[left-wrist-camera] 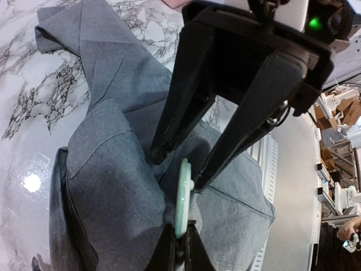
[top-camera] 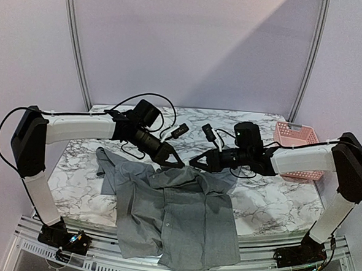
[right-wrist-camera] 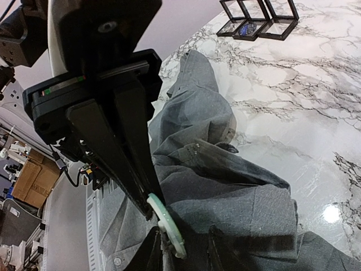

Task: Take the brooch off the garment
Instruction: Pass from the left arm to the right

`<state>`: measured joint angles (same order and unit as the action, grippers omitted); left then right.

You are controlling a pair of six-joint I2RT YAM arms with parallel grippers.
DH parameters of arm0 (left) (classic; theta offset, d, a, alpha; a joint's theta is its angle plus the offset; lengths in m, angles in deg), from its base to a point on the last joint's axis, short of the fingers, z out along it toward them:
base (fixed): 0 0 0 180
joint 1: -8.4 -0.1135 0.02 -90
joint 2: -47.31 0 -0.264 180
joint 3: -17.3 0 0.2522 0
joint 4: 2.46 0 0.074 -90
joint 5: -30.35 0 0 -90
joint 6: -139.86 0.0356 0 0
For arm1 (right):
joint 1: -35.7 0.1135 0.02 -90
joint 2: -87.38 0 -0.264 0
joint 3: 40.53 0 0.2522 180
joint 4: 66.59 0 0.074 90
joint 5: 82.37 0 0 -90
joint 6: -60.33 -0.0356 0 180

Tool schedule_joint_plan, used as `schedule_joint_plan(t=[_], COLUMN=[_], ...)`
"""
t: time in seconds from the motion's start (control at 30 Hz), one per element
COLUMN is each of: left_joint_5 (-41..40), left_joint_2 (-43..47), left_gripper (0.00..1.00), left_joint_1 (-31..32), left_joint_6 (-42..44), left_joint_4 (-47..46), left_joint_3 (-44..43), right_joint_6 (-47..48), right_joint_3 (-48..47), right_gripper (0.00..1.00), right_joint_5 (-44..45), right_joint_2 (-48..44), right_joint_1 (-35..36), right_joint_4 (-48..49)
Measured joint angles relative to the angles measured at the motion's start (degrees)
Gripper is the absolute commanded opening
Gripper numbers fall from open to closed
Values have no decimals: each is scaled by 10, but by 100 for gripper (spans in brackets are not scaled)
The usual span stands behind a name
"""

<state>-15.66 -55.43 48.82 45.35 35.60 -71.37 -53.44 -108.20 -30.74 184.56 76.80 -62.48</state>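
Brooch (left-wrist-camera: 183, 197) caught between grippers on grey shirt (left-wrist-camera: 113, 169)
Seen edge-on, the pale green disc runs 12 to 6 o'clock; left gripper (left-wrist-camera: 180, 240) clamps its 6 o'clock end, right gripper (left-wrist-camera: 177, 169) straddles the 12 o'clock end, jaws apart.

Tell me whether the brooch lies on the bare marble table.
No, the brooch sits against the garment, its edge pinched in the left gripper.

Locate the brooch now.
Mid-table at the garment's far edge; in the left wrist view the brooch is pinched by the left gripper, between the fingers of the right gripper.
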Motion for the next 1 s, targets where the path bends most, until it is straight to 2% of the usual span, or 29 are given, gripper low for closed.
schedule_joint_plan(t=[0.43, 0.5, 0.67, 0.8, 0.93, 1.0], left_joint_5=[-10, -11, -17, -31, -43, -47], left_joint_2=[0, 0, 0, 3, 11, 14], left_gripper=[0, 7, 52, 68, 72, 70], left_joint_1=[-1, -5, -6, -6, -6, -6], left_joint_6=[-6, -12, -22, -28, -25, -23], left_joint_4=[-1, -2, -16, -27, -29, -28], left_joint_3=[0, 0, 1, 3, 5, 5], right_joint_6=[-2, 1, 1, 3, 12, 20], right_joint_3=[0, 1, 1, 4, 5, 5], right_gripper=[0, 0, 0, 0, 0, 0], right_joint_5=[-16, -21, -17, 14, 70, 97], right_joint_2=[5, 5, 5, 1, -19, -31], right_joint_1=[-1, -2, -1, 0, 6, 11], right_joint_4=[13, 15, 18, 12, -9, -16])
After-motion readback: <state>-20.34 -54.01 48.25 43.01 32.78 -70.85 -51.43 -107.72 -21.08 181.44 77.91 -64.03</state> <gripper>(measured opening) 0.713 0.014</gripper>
